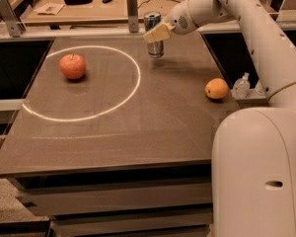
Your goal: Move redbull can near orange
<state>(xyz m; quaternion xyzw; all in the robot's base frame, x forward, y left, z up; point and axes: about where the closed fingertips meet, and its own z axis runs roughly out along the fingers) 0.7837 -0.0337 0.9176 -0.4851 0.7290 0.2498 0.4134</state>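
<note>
The redbull can (155,48) is upright at the far middle of the dark table (138,127), a little above its shadow on the surface. My gripper (156,33) comes in from the right and is shut on the redbull can, with a tan finger (158,32) across its front. The orange (217,88) lies near the table's right edge, well to the right of the can and nearer to me. My white arm runs from the upper right down past the orange.
A red apple (72,65) lies at the left inside a white ring of light (133,90). A small clear bottle (241,86) stands just right of the orange, off the table's edge. A metal post (132,4) and a cluttered bench are behind.
</note>
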